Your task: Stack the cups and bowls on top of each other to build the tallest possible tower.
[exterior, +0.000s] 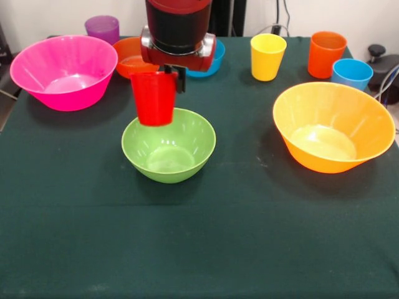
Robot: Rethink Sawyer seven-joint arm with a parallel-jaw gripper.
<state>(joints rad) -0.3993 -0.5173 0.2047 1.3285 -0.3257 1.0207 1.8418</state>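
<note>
- The end effector (167, 73) pinches the red cup (153, 98) by its rim, above the far edge of the green bowl (168, 148) at center frame.
- Step in hand, by appearances: seating the cup in that bowl; the next move calls for a centered, straight descent.
- The pink bowl (63, 71) stands upper left and the yellow-orange bowl (333, 126) right on the desk (199, 249); neither blocks the drop.
</note>
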